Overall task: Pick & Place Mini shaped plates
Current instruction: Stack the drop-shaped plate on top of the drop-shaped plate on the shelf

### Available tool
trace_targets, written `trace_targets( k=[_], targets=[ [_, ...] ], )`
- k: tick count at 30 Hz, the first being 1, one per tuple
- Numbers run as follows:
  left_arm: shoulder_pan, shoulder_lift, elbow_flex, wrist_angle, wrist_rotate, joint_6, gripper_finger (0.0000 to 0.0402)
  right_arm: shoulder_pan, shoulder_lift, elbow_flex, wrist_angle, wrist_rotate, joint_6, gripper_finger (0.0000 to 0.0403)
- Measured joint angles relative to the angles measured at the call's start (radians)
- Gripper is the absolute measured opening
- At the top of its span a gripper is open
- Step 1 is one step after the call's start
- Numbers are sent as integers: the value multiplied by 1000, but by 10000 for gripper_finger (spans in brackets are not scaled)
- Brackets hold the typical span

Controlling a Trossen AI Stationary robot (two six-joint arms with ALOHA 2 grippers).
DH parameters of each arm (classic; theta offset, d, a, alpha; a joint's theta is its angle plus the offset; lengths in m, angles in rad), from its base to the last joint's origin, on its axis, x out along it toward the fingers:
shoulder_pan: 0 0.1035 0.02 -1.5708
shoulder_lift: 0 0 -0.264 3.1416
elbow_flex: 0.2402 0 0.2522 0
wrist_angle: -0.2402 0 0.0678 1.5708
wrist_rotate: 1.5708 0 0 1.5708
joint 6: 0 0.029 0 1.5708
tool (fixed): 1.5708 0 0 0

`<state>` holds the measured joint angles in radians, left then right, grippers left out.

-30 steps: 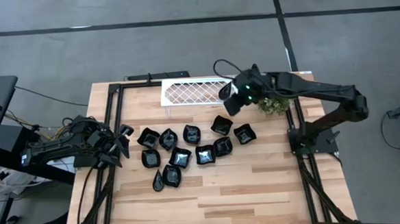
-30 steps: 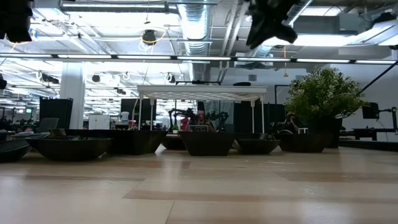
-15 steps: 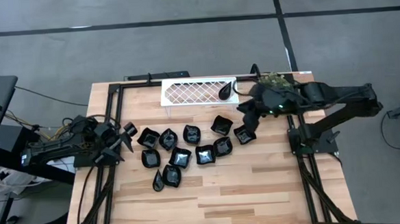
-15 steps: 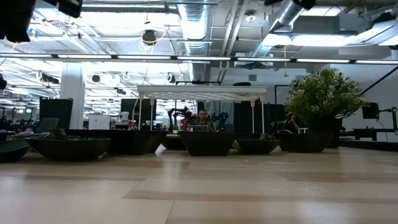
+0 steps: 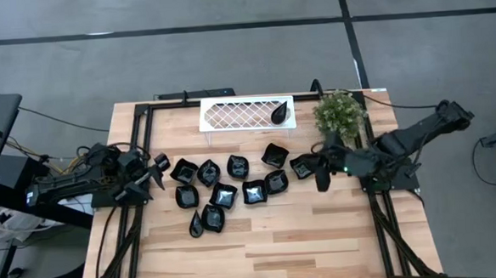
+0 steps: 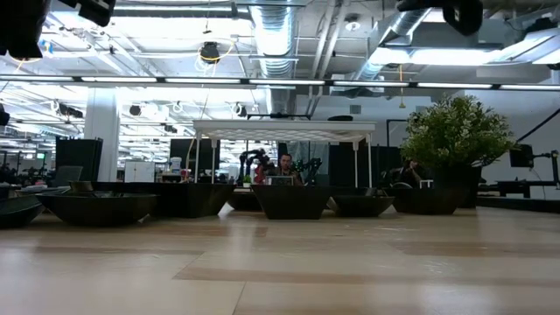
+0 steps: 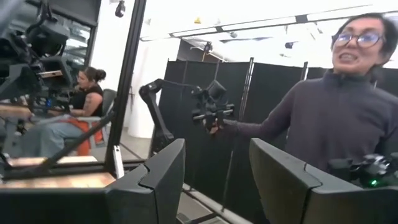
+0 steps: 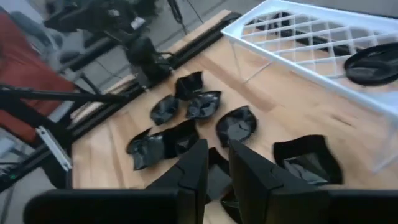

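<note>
My right tool [image 5: 320, 174] hangs over the mini shaped plates [image 5: 234, 189].
Its fingers sit narrowly apart, empty; one plate [image 5: 280, 113] lies on the white tray [image 5: 230, 114] at 12 o'clock; my left tool [image 5: 154, 171] waits wide apart at 9 o'clock of the bench [image 5: 321, 229].

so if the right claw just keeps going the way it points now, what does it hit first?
Probably the black mini plates just past its fingertips. The right claw hangs above the right end of the cluster, angled down toward it. Exact plate is hard to say, depth is unclear; the white lattice tray sits off that line.
</note>
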<state>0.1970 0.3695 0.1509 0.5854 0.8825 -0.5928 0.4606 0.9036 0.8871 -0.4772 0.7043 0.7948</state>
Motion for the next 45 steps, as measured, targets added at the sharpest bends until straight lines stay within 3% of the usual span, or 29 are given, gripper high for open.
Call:
trace_targets(
  k=[6, 12, 17, 22, 31, 39, 45],
  targets=[
    [0, 0, 4, 7, 0, -91, 182, 96, -67, -143, 88, 134, 41, 60],
    [-2, 26, 80, 9, 2, -66, 182, 121, -212, -216, 70, 158, 31, 60],
    [-2, 121, 148, 9, 16, -36, 182, 95, -366, -234, 69, 158, -108, 60],
    [-16, 282, 197, 6, 34, -34, 182, 62, -510, -247, 71, 120, -253, 60],
    [-123, 535, 306, 6, 34, -57, 182, 45, -678, -318, 236, -161, -501, 60],
    [-271, 674, 335, 4, -25, -294, 182, 45, -703, -423, 219, -172, -517, 60],
    [-394, 750, 335, -2, -26, -528, 182, 45, -702, -439, 183, -102, -517, 60]
  ],
)
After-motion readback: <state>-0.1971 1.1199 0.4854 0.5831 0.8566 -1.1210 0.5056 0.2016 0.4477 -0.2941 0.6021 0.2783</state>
